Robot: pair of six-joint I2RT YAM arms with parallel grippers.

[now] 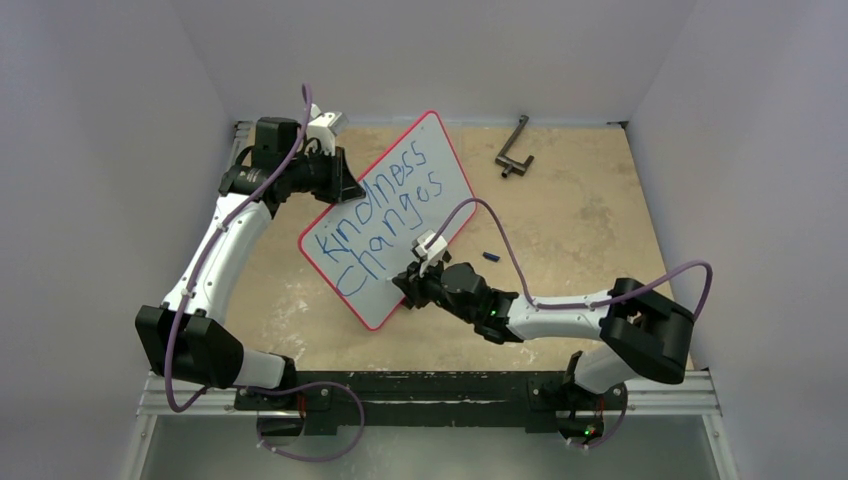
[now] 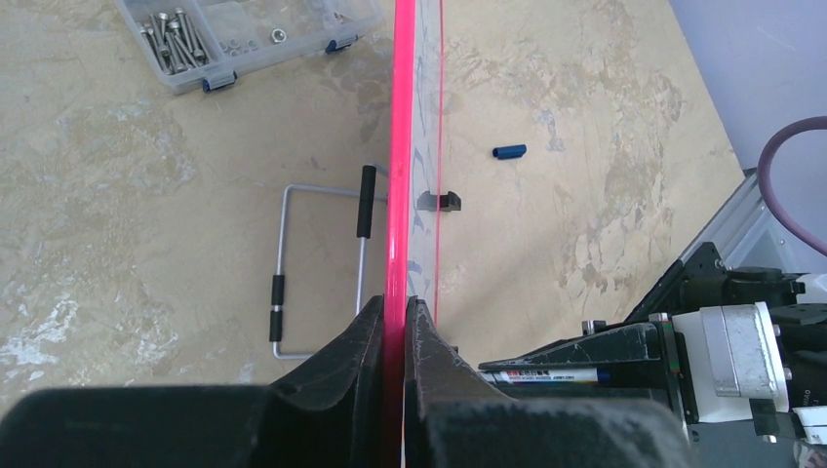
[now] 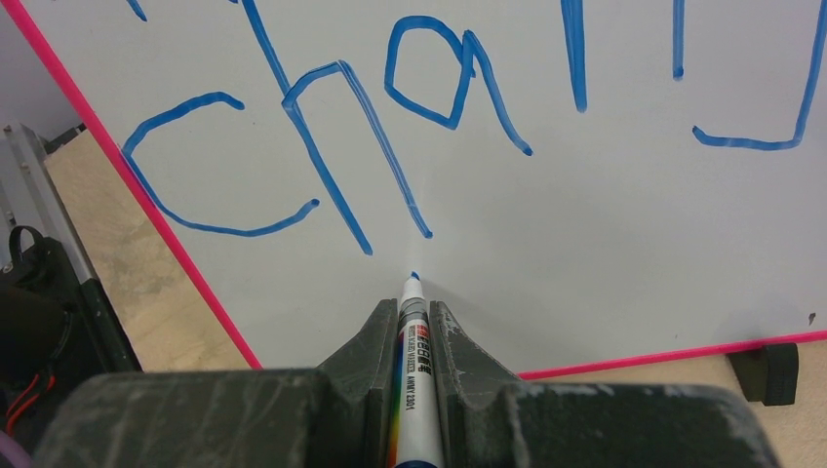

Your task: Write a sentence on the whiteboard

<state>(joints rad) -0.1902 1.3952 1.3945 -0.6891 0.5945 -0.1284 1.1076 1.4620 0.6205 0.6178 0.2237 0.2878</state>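
Note:
The whiteboard [image 1: 400, 215] stands tilted on its lower edge mid-table, red-rimmed. The sentence [image 1: 385, 205] on it reads "Kindness changes" in blue. My left gripper [image 1: 345, 185] is shut on the board's upper left rim; in the left wrist view both fingers of the gripper [image 2: 402, 307] pinch the red rim [image 2: 400, 146]. My right gripper [image 1: 415, 280] is shut on a white marker [image 3: 413, 331]. The blue tip points at the bare white surface [image 3: 585, 244] just below the "h" of "changes" [image 3: 332, 146]. Whether the tip touches the board I cannot tell.
A black L-shaped tool [image 1: 514, 150] lies at the back right. A small blue cap [image 1: 490, 257] lies right of the board. Behind the board are a wire stand [image 2: 322, 263] and a clear compartment box of screws [image 2: 244, 39]. A black clip [image 3: 770, 370] holds the board's bottom edge.

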